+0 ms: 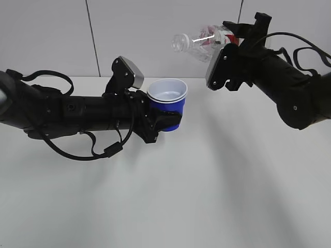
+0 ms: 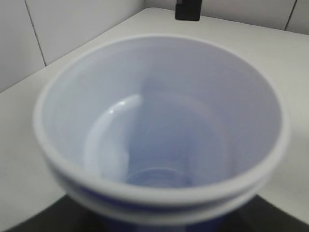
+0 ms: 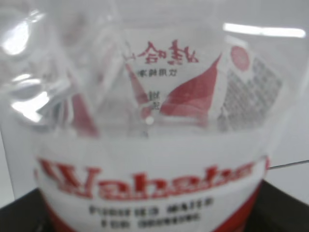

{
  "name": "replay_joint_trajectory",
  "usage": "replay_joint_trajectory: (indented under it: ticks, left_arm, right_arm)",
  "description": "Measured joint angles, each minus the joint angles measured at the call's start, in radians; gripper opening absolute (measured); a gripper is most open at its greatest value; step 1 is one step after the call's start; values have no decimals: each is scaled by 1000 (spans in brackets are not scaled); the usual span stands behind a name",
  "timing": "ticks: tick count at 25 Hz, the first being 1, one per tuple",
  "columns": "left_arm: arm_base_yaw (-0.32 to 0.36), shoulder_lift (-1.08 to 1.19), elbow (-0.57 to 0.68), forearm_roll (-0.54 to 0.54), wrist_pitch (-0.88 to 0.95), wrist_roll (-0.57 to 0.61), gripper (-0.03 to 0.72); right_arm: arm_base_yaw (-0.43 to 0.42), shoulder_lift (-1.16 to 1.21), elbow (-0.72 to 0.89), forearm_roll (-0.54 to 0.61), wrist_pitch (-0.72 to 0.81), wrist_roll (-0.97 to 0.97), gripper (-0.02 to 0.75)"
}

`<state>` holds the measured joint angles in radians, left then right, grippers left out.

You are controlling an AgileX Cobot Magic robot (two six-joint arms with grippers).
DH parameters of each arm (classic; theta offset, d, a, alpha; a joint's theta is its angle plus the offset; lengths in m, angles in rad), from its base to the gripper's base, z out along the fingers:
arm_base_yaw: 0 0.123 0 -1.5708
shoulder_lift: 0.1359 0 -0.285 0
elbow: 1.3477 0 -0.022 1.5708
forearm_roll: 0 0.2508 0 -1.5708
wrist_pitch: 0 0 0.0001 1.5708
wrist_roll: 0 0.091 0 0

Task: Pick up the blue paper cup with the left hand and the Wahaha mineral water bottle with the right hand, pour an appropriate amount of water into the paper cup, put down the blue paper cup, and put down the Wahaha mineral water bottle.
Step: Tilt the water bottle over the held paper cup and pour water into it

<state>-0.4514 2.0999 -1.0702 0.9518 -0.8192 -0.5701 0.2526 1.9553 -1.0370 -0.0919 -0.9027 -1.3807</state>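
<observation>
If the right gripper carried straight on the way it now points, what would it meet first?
Probably nothing. The right gripper, shut on the tilted Wahaha bottle, points left and about level; the bottle's mouth would likely pass above the blue paper cup, though depth is unclear.

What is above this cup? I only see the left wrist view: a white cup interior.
Observer: A clear bottle, tipped nearly sideways, mouth pointing left, up and to the right of the cup.
Operator: Who holds it?
Observer: The right end effector grips it around the label.
Operator: Is my cup on the table?
Observer: No, the left end effector holds it upright above the table.
Operator: Any brand?
Observer: The right wrist view shows "Wahaha" in red.
</observation>
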Motion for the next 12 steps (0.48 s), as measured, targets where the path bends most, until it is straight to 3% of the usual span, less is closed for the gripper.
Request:
replay_joint_trajectory:
  ticks: [12]
  left_arm:
    - [0, 0, 0, -44, 8, 0, 371]
  right_arm:
    - [0, 0, 0, 0, 2, -61, 473]
